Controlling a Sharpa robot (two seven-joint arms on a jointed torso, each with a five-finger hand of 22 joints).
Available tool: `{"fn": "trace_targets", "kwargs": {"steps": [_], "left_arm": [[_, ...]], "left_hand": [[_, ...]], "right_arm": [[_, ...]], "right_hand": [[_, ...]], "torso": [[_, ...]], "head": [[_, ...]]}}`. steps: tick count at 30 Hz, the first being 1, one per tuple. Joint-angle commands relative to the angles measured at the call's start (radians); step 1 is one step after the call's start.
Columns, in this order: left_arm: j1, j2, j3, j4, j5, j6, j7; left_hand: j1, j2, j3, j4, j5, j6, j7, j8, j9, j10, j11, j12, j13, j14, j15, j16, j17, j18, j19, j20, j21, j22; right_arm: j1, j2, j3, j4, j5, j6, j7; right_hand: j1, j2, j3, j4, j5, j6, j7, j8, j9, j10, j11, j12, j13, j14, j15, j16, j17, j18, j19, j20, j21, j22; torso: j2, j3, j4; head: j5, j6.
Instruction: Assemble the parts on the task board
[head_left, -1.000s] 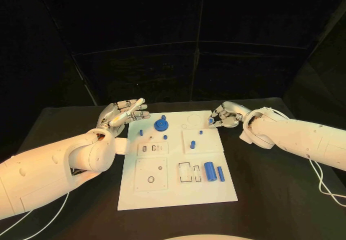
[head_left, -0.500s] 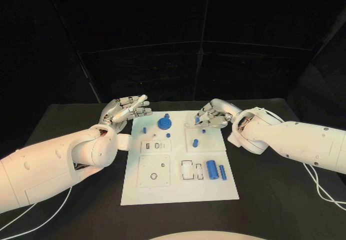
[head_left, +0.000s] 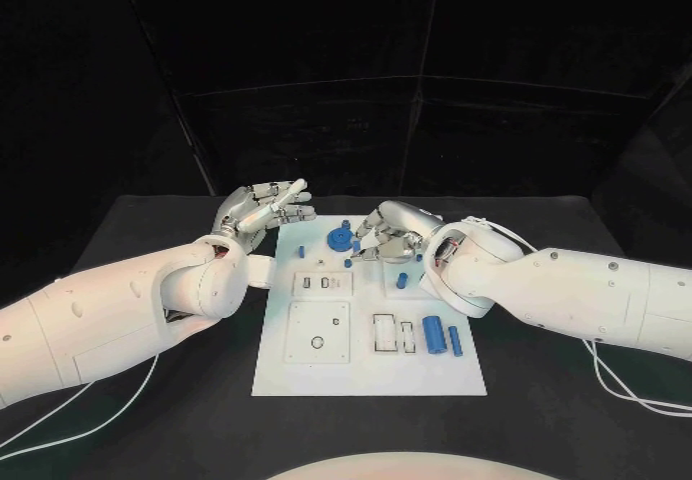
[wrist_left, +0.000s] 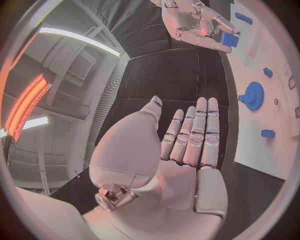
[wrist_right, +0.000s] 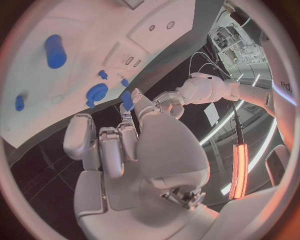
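The white task board (head_left: 368, 370) lies mid-table. My right hand (head_left: 387, 232) hovers over its far part, just right of the blue gear (head_left: 338, 240), and pinches a small blue part (wrist_right: 127, 98) at its fingertips; that part (wrist_left: 229, 39) also shows in the left wrist view, between the right hand's fingertips. My left hand (head_left: 267, 208) is raised off the board's far left corner, fingers (wrist_left: 200, 135) straight and apart, holding nothing. A blue peg (head_left: 302, 252) stands left of the gear. A thick blue cylinder (head_left: 433, 333) and a thinner one (head_left: 457, 341) lie near the right edge.
Another blue peg (head_left: 395, 281) lies on the board under my right forearm. Rectangular slots (head_left: 392, 333) and a ring recess (head_left: 317, 342) mark the near half. White cables (head_left: 635, 390) trail on the black table at the right.
My right hand has moved left along the board's far part, from its right edge to beside the gear, carrying the small blue part. The left hand stays raised and open.
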Motion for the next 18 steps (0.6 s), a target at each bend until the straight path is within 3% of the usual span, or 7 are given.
{"fn": "trace_targets", "kwargs": {"steps": [1,8,18], "left_arm": [[0.002,0.002,0.001,-0.001,-0.006,0.012,0.004],[0.002,0.006,0.001,-0.002,-0.006,0.016,0.003],[0.003,0.01,0.001,-0.004,-0.006,0.017,0.002]], "left_hand": [[0.005,0.01,0.0,-0.008,0.0,0.008,0.037,-0.003,0.0,0.011,0.0,-0.001,0.001,0.01,-0.002,-0.001,0.002,0.003,0.004,0.005,-0.006,-0.001],[0.004,0.013,-0.002,-0.01,0.0,0.014,0.035,-0.004,0.0,0.024,-0.003,0.002,0.002,0.018,-0.004,0.0,0.004,0.004,0.009,0.003,-0.006,-0.001],[0.004,0.013,-0.002,-0.01,0.0,0.014,0.035,-0.004,0.0,0.025,-0.003,0.002,0.002,0.019,-0.005,0.0,0.004,0.004,0.009,0.003,-0.006,-0.001]], "right_arm": [[-0.002,0.018,0.0,-0.004,-0.112,0.017,-0.054],[-0.02,0.073,0.0,-0.025,-0.187,0.024,-0.102],[-0.045,0.122,-0.001,-0.057,-0.225,0.035,-0.101]], "right_hand": [[0.02,0.011,0.006,0.002,0.006,0.004,-0.003,0.002,0.001,-0.004,0.001,-0.006,0.084,0.096,-0.004,0.003,0.229,-0.006,0.0,-0.003,0.003,-0.001],[0.012,0.01,0.008,0.004,0.001,0.0,0.0,-0.001,-0.001,-0.003,0.003,-0.006,0.084,0.096,-0.003,0.004,0.23,-0.006,0.001,-0.003,0.003,-0.002],[0.009,0.008,0.009,0.004,0.001,-0.002,0.0,-0.003,-0.002,-0.002,0.004,-0.005,0.085,0.097,-0.002,0.004,0.231,-0.006,0.0,-0.002,0.002,-0.003]], "torso": [[0.001,0.0003,0.0006],[0.001,0.0013,-0.0003],[0.002,0.0016,0.0]], "head": [[0.005,-0.003],[0.013,-0.003],[0.019,-0.007]]}}
